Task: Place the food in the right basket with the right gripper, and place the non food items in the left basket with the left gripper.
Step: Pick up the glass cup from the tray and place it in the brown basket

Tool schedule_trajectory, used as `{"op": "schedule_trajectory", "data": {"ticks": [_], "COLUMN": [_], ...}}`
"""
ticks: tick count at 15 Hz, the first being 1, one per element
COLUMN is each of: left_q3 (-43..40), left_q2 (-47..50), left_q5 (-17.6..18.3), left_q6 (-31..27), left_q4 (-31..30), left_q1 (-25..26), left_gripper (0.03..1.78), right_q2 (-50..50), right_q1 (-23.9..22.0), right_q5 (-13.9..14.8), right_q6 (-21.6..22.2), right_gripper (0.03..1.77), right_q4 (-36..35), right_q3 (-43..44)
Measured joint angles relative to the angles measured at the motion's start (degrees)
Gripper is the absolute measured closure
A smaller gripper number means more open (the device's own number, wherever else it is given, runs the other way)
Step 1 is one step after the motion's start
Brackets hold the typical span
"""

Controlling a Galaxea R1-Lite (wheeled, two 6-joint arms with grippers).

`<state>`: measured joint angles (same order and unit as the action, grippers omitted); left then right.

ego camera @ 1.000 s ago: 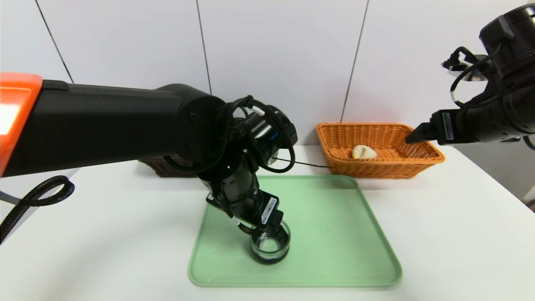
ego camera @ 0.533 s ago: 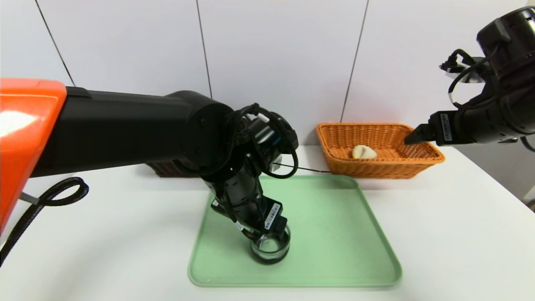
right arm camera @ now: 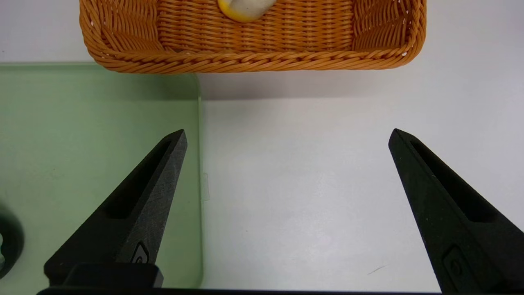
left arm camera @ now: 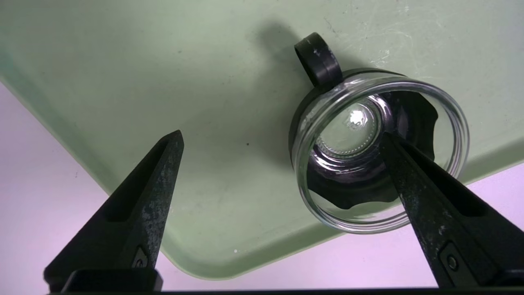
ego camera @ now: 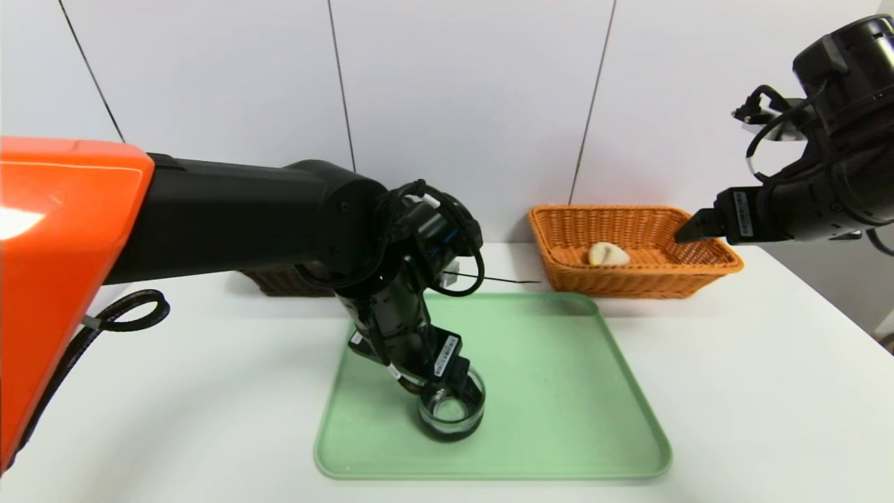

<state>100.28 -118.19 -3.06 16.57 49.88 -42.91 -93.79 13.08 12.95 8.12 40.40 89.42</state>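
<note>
A clear glass jar (ego camera: 451, 412) with a black base and a black loop stands upright on the green tray (ego camera: 559, 363), near its front edge. My left gripper (ego camera: 454, 388) hangs open right over it. In the left wrist view one fingertip (left arm camera: 393, 151) lies over the jar's (left arm camera: 378, 151) open mouth, while the other is off to the side above the bare tray (left arm camera: 163, 82); the left gripper (left arm camera: 280, 135) holds nothing. A pale food piece (ego camera: 607, 254) lies in the orange right basket (ego camera: 628, 283). My right gripper (ego camera: 691, 229) hovers open and empty, high beside that basket.
The dark left basket (ego camera: 279, 279) sits at the back, mostly hidden behind my left arm. A thin black strand sticks out from my left arm's wrist. In the right wrist view, white table shows between the open right gripper (right arm camera: 288, 132), the tray (right arm camera: 82, 143) and the orange basket (right arm camera: 245, 61).
My left gripper has sunk slightly closer onto the jar. The jar has not moved. The right arm has barely shifted.
</note>
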Motion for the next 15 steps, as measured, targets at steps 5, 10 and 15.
{"op": "schedule_trajectory", "data": {"ticks": [5, 10, 15], "left_q3": [0.0, 0.0, 0.0], "left_q2": [-0.3, -0.6, -0.6], "left_q5": [0.3, 0.6, 2.4], "left_q6": [-0.2, -0.3, -0.1], "left_q4": [0.0, -0.1, -0.2], "left_q1": [0.9, 1.0, 1.0], "left_gripper": [0.12, 0.12, 0.12], "right_q2": [-0.8, -1.3, -1.9], "right_q1": [0.0, 0.0, 0.0], "right_q5": [-0.1, 0.0, 0.0], "right_q6": [-0.3, -0.4, -0.5], "right_gripper": [0.10, 0.10, 0.10], "right_q4": [-0.3, -2.5, -2.7], "right_q3": [0.5, 0.4, 0.5]}}
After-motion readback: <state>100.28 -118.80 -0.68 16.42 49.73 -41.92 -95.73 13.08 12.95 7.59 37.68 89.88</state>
